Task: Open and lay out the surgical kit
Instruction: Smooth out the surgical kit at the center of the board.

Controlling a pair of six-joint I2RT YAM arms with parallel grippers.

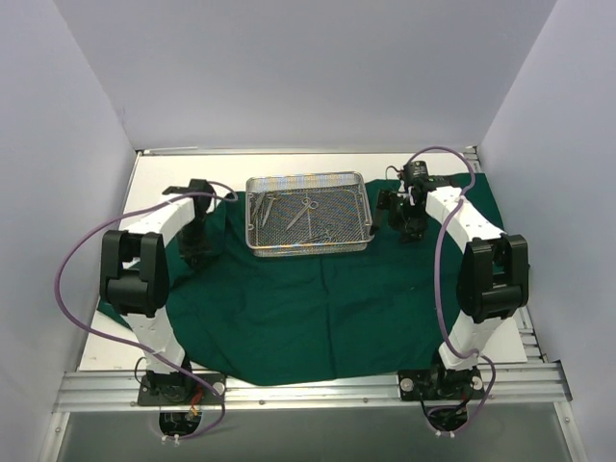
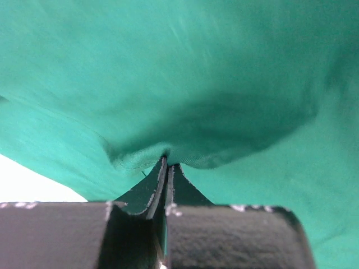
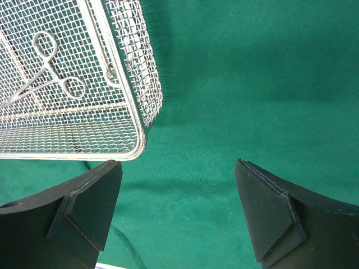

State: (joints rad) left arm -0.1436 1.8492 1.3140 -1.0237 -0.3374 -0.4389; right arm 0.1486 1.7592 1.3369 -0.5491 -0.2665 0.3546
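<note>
The dark green drape point(image 1: 308, 308) lies spread over the table. The silver wire-mesh tray point(image 1: 358, 185) stands on its far middle and holds several steel scissors and forceps point(image 1: 306, 206). My left gripper point(image 1: 197, 252) is at the drape's left edge, shut on a pinched fold of the drape point(image 2: 168, 159). My right gripper point(image 1: 409, 229) is open and empty just right of the tray. In the right wrist view the gripper point(image 3: 179, 216) hovers over bare drape point(image 3: 247, 84), with the tray's corner point(image 3: 143, 120) and a forceps point(image 3: 47, 78) at upper left.
White table surface point(image 1: 154, 183) shows beyond the drape at the far left and along the near left. White walls enclose the cell on three sides. A metal rail point(image 1: 308, 385) runs along the near edge by the arm bases.
</note>
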